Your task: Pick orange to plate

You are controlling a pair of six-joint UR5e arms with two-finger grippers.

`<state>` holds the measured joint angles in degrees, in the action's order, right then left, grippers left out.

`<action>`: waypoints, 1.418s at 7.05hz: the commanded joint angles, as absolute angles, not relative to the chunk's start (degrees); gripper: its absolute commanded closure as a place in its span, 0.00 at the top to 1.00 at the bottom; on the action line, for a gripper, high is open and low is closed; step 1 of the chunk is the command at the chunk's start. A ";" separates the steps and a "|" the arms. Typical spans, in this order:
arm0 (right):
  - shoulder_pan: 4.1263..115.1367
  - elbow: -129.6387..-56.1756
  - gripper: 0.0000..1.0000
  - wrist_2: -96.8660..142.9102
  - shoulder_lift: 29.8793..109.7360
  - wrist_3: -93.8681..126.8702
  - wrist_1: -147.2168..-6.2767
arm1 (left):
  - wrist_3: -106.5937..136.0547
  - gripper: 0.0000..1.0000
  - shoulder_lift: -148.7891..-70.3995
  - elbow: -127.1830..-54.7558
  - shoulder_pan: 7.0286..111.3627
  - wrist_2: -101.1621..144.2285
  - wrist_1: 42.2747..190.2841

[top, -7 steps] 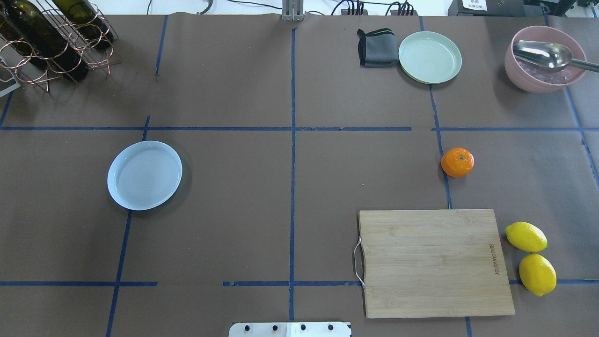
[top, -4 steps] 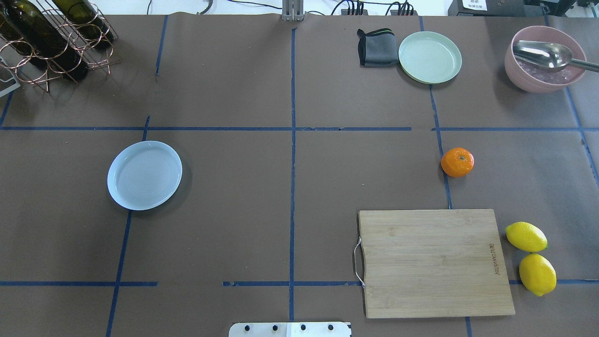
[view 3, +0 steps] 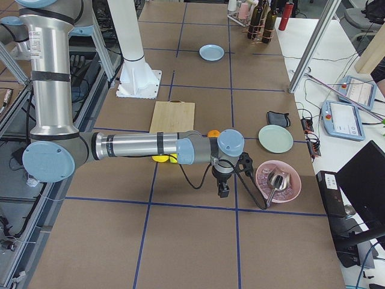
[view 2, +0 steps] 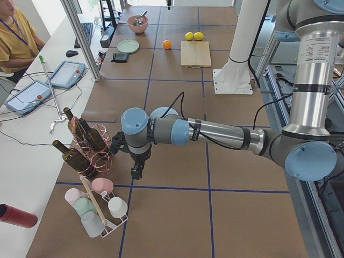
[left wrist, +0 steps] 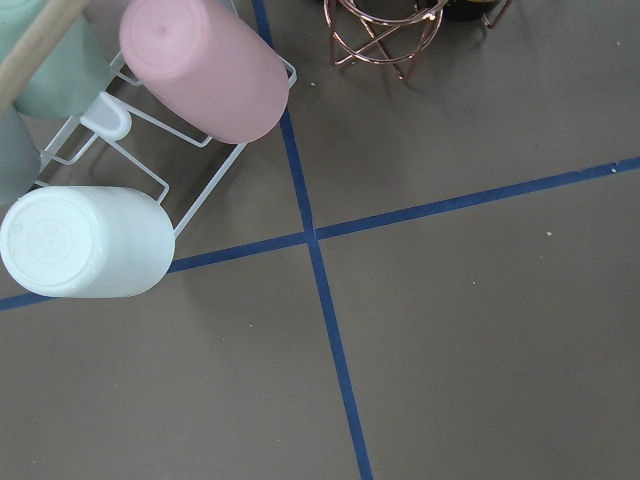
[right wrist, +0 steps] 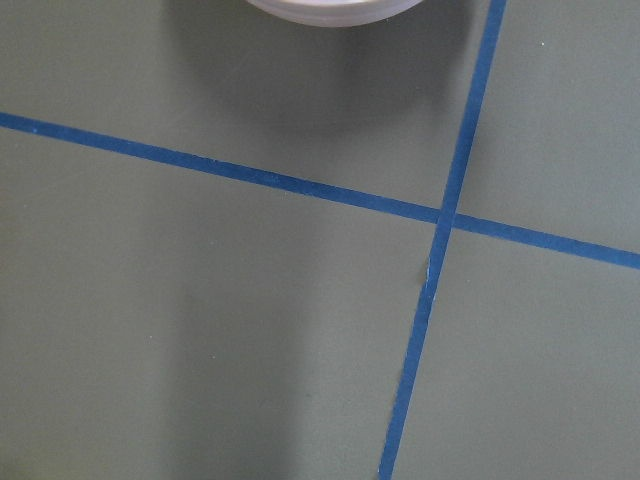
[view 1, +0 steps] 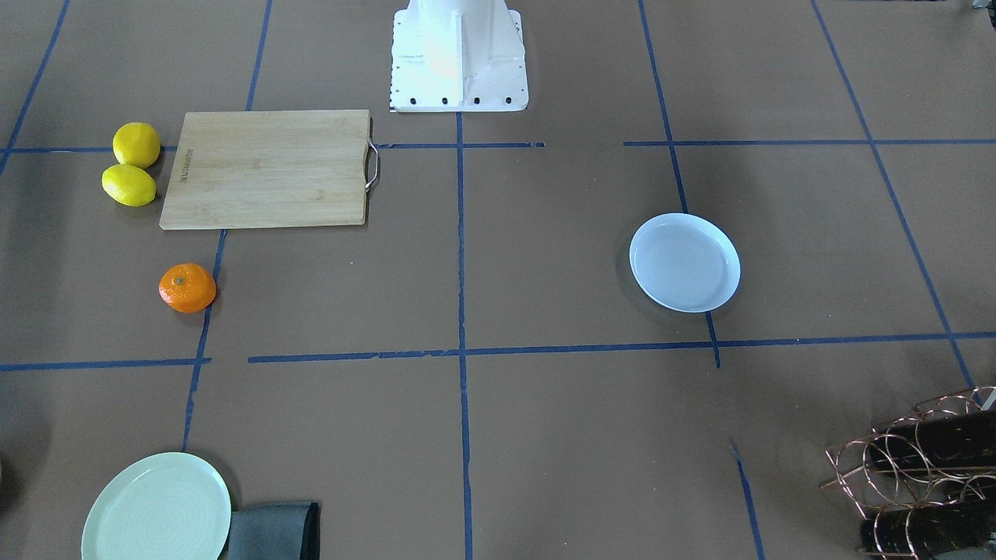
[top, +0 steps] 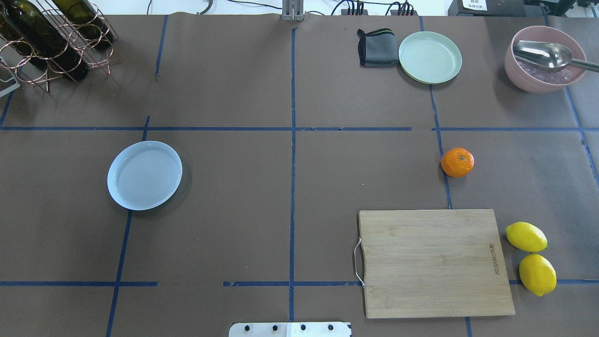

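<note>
The orange (top: 457, 162) rests alone on the brown table at the right, just beyond the cutting board; it is also in the front view (view 1: 187, 288). Far to its left lies the pale blue-white plate (top: 144, 175), bare (view 1: 685, 263). Neither gripper appears in the overhead or front views. My left gripper (view 2: 137, 173) hangs over the table's left end beside the bottle rack, far from the plate. My right gripper (view 3: 223, 191) hangs near the pink bowl at the right end, a short way from the orange (view 3: 213, 133). I cannot tell whether either is open or shut.
A wooden cutting board (top: 435, 262) lies at the near right with two lemons (top: 526, 236) beside it. A pale green plate (top: 430, 57), a grey cloth (top: 376, 47) and a pink bowl with a spoon (top: 545, 58) sit at the back right. A bottle rack (top: 51, 42) stands back left.
</note>
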<state>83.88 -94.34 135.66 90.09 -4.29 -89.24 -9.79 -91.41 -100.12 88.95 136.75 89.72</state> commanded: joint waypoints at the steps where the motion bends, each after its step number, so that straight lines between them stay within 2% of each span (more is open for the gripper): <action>1: 83.59 -95.01 1.00 136.05 89.74 -4.31 -89.21 | -1.83 1.00 -91.75 -101.51 79.87 143.33 93.33; 4: 82.89 -95.01 1.00 138.16 89.74 -4.22 -86.33 | 34.91 1.00 -92.46 -100.99 61.58 131.21 112.44; 5: 82.45 -95.01 1.00 138.25 89.82 -4.31 -86.31 | 40.11 1.00 -92.55 -99.42 57.00 129.13 117.46; 8: 81.83 -95.01 1.00 138.43 89.82 -4.22 -86.22 | 45.79 0.96 -96.68 -93.36 49.85 127.54 118.30; 9: 81.83 -95.01 1.00 138.43 89.91 -4.22 -86.22 | 45.97 0.92 -96.94 -92.82 49.57 127.01 118.30; 10: 81.83 -94.92 1.00 138.43 89.91 -4.22 -86.22 | 46.05 0.85 -97.47 -92.46 49.48 127.09 118.30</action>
